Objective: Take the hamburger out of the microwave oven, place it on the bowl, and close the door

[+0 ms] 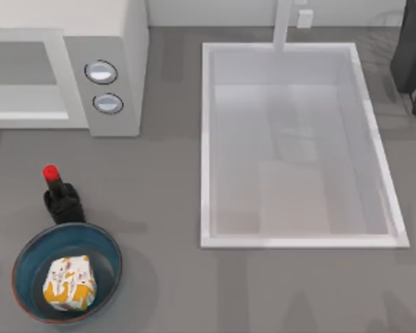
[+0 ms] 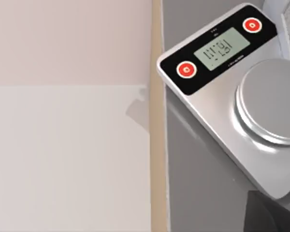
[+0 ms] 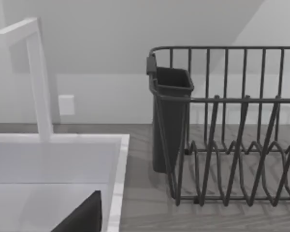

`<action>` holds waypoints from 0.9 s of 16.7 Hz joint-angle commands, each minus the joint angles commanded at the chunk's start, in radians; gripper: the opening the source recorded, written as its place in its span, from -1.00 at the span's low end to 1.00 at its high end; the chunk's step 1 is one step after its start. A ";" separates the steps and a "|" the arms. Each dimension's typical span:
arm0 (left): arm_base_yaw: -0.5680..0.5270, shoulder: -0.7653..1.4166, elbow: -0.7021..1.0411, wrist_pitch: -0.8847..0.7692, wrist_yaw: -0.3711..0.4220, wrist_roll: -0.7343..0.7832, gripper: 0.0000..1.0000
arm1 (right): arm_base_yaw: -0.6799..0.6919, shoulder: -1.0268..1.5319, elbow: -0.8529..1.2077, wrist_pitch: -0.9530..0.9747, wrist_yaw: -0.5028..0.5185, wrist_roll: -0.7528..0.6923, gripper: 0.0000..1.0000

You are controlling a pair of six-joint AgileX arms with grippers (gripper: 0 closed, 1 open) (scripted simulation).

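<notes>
Now, down in the near left corner of the grey table (image 1: 166,208): small white paper-wrapped hamburger with orange-yellow patches (image 1: 70,282), sitting inside the round bowl, blue-teal within and reddish-brown at the rim (image 1: 111,246), about at its middle

Just beyond the bowl, touching its far rim: dark bottle with a red cap (image 1: 59,193), upright

Up at the far left, large boxy white-grey microwave oven (image 1: 128,41), two round silver-rimmed knobs (image 1: 101,71) one above the other on its side panel, wide cavity showing to the left of them; door hard to make out from above

Filling the middle and right: big white rectangular sink basin (image 1: 208,139), white tap (image 1: 283,24) at its far edge, dark wire dish rack (image 1: 412,62) at the far right

From the left wrist: silver kitchen scale with black display strip and two red buttons (image 2: 217,111) on the grey top

From the right wrist: the rack's dark cutlery cup (image 3: 170,121) beside the sink

Fingers of either arm: cannot tell, spread or pressed together
</notes>
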 joint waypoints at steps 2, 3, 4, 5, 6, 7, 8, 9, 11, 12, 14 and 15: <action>0.002 0.026 -0.050 0.075 -0.001 0.003 -1.00 | 0.000 0.000 0.000 0.000 0.000 0.000 1.00; 0.004 0.042 -0.079 0.123 -0.002 0.005 -1.00 | 0.000 0.000 0.000 0.000 0.000 0.000 1.00; 0.006 0.058 -0.111 0.175 -0.003 0.006 -1.00 | 0.000 0.000 0.000 0.000 0.000 0.000 1.00; 0.007 0.074 -0.142 0.227 -0.003 0.008 -1.00 | 0.000 0.000 0.000 0.000 0.000 0.000 1.00; 0.009 0.089 -0.172 0.273 -0.004 0.010 -1.00 | 0.000 0.000 0.000 0.000 0.000 0.000 1.00; 0.010 0.103 -0.198 0.309 -0.005 0.011 -1.00 | 0.000 0.000 0.000 0.000 0.000 0.000 1.00; 0.011 0.114 -0.218 0.334 -0.005 0.012 -1.00 | 0.000 0.000 0.000 0.000 0.000 0.000 1.00; 0.012 0.121 -0.231 0.348 -0.005 0.013 -1.00 | 0.000 0.000 0.000 0.000 0.000 0.000 1.00; 0.012 0.123 -0.235 0.352 -0.005 0.013 -1.00 | 0.000 0.000 0.000 0.000 0.000 0.000 1.00; 0.012 0.123 -0.235 0.352 -0.005 0.013 -1.00 | 0.000 0.000 0.000 0.000 0.000 0.000 1.00; 0.010 0.112 -0.238 0.351 -0.005 0.010 -1.00 | 0.000 0.000 0.000 0.000 0.000 0.000 1.00; 0.001 0.099 -0.250 0.359 -0.009 0.001 -1.00 | 0.000 0.000 0.000 0.000 0.000 0.000 1.00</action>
